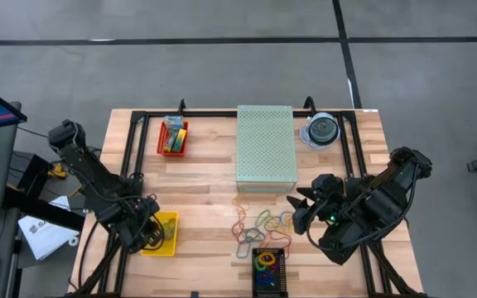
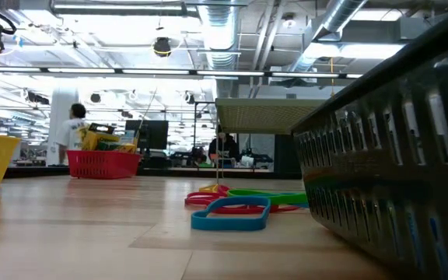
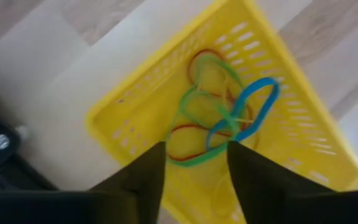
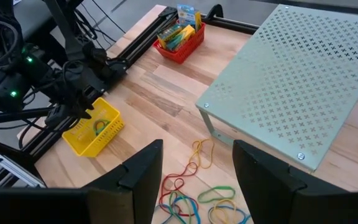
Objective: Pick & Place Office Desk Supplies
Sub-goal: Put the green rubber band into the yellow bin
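Now you see your left gripper [image 3: 191,163], fingers parted, above the slotted yellow plastic basket [image 1: 169,245] near the table's [image 1: 205,178] front-left corner, thin rubber-band loops [image 3: 219,115] inside; your right gripper [image 4: 191,177] gapes, empty, over loose bands [image 1: 259,223] mid-front.

Even overhead light, soft shadows; left wrist view blurred; low view foreground unfocused, ceiling lamps glaring.

You are in a big workshop or lab: bare pipes [image 2: 341,23] and long lights [image 2: 115,9] hang overhead, and a wooden table [image 1: 205,178] stands on gray floor [image 1: 222,74].
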Available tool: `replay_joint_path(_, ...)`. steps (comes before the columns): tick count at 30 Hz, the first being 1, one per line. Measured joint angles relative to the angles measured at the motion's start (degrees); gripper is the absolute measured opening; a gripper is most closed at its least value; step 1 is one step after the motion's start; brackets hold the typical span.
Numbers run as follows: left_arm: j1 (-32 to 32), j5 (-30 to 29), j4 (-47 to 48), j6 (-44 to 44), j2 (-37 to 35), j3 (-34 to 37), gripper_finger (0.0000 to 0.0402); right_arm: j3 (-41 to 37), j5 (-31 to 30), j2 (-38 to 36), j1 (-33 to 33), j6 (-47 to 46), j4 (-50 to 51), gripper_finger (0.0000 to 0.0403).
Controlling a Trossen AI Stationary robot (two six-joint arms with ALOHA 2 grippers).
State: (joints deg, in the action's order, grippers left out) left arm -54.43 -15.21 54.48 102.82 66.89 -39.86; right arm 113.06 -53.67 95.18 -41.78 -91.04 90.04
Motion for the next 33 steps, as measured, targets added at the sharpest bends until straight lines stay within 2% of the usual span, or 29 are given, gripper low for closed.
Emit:
replay_joint_path(4, 0.8, -6.8, -5.73, -3.62, -2.66, 0.0, 0.0209, 0.0, 0.06, 0.0, 0.44, 0.61, -0.02, 0.0191)
replay_joint_path(8, 6.23, -12.89, -17.57, -13.61, -6.85, 0.0, 0.0217, 0.0, 0.12, 0.0, 1.14, 0.63, 0.0, 0.0191)
replay_joint_path(13, 17.78, -12.63, -40.55, -38.66, -9.76, 0.0, 0.0201, 0.0, 0.3, 0.0, 1.94, 1.45, -0.01, 0.0191)
replay_joint_path(17, 28.64, -4.81, -57.5, -56.17, -8.24, -0.55, 0.0187, 0.0, 0.69, 0.0, 2.42, 2.12, -0.03, 0.0191)
replay_joint_path(21, 37.48, 7.08, -58.06, -65.6, -2.85, -5.03, 0.0174, 0.0, 1.35, 0.0, 2.58, 2.4, -0.07, 0.0191)
replay_joint_path(24, 41.76, 14.67, -56.7, -70.54, 2.89, -10.17, 0.0171, 0.0, 1.65, 0.0, 2.56, 2.21, -0.08, 0.0191)
replay_joint_path(29, 43.2, 18.88, -47.3, -81.26, 13.66, -20.0, 0.0171, 0.0, 2.68, 0.0, 2.56, 2.09, -0.12, 0.0191)
replay_joint_path(33, 41.89, 22.4, -44.84, -88.82, 20.78, -24.0, 0.0171, 0.0, 2.7, 0.02, 2.47, 1.24, -0.07, 0.0191)
